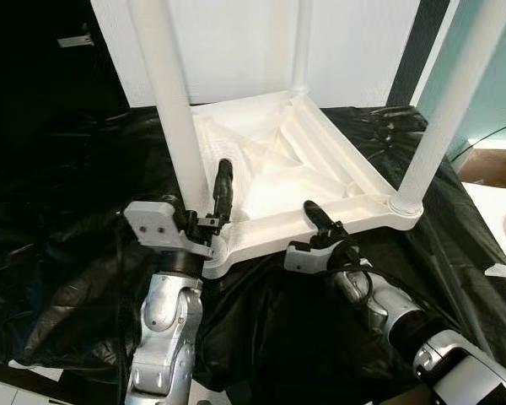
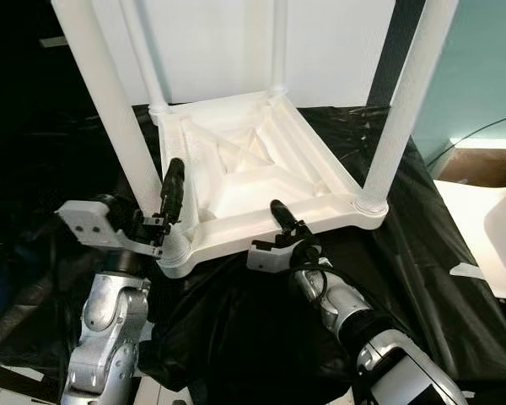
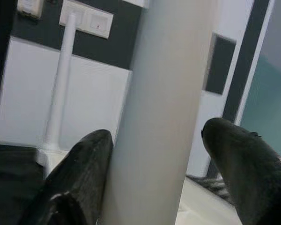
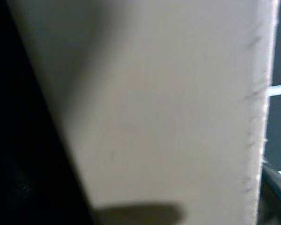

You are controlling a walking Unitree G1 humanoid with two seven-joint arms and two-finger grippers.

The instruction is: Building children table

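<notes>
Children's table top (image 1: 278, 160) lies inverted on black sheeting (image 1: 67, 253), legs up. Step in hand, judged: seating the near-left leg (image 1: 170, 93) in its corner socket. Left tool (image 1: 204, 211) straddles that leg near its base, fingers (image 3: 79, 173) spread, one touching. Right tool (image 1: 320, 224) rests at the near rim; grip cannot be told, its wrist view being blurred white. Next: left tool draws back from the leg. Leg tops cut off.

no readable text, labels, brands, numbers or signs on any surface
</notes>
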